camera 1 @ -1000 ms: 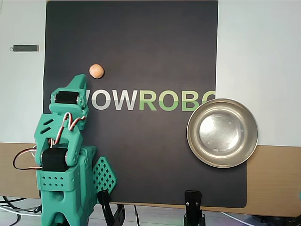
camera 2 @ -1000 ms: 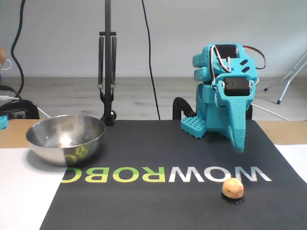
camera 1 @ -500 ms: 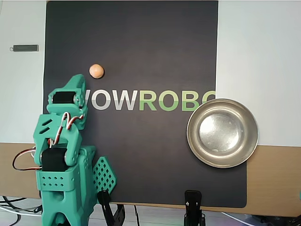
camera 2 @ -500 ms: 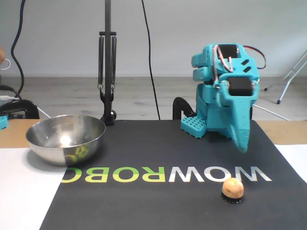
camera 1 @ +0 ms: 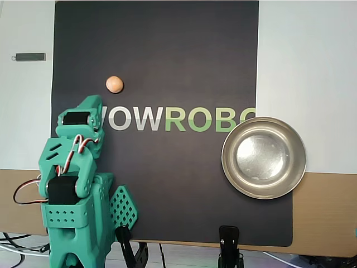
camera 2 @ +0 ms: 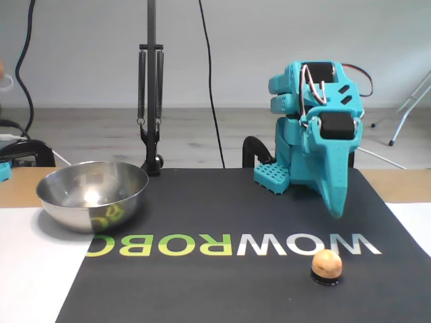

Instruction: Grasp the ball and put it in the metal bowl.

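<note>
the job has not really begun: the ball [camera 1: 114, 84] sits alone on the black mat [camera 1: 167, 50], just past the "wowrobo" letters [camera 1: 178, 119] in the overhead view, and the metal bowl [camera 1: 264, 157] waits empty far off at the other side of the mat. the green arm [camera 1: 75, 167] is folded up near its base with its jaws [camera 2: 337, 202] pointing down above the mat, close to the ball but not touching it; they hold nothing and look closed, though i cannot tell for sure. the mat lies on a white and wood table [camera 1: 312, 67], with a pale wall [camera 2: 222, 47], a black stand [camera 2: 151, 101] and some cables behind.
</note>
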`<action>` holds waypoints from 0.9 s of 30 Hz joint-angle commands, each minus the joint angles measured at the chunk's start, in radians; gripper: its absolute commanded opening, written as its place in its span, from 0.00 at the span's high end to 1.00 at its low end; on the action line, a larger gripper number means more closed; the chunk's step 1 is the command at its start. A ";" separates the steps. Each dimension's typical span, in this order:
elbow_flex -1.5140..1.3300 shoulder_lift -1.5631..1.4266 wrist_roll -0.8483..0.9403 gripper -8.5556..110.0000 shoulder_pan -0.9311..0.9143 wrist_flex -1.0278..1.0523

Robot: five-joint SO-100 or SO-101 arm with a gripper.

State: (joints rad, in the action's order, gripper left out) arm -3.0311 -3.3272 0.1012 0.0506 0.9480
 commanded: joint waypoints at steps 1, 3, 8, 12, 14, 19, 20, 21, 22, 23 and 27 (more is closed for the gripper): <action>0.123 0.072 0.002 0.93 0.014 0.057; 0.181 0.129 0.002 0.93 0.015 0.092; 0.336 0.299 0.002 0.93 0.015 0.163; 0.485 0.459 0.003 0.93 0.015 0.225; 0.558 0.534 0.003 0.93 0.015 0.258; 0.721 0.712 0.003 0.93 0.017 0.324; 0.752 0.749 0.003 0.93 0.025 0.334; 0.781 0.785 0.005 0.93 0.031 0.348; 0.810 0.822 0.006 0.93 0.032 0.362; 0.842 0.857 0.005 0.93 0.032 0.376; 0.980 1.003 0.005 0.93 0.032 0.439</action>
State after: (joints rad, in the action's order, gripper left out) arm -2.1629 -2.4022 0.1012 0.0782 1.3637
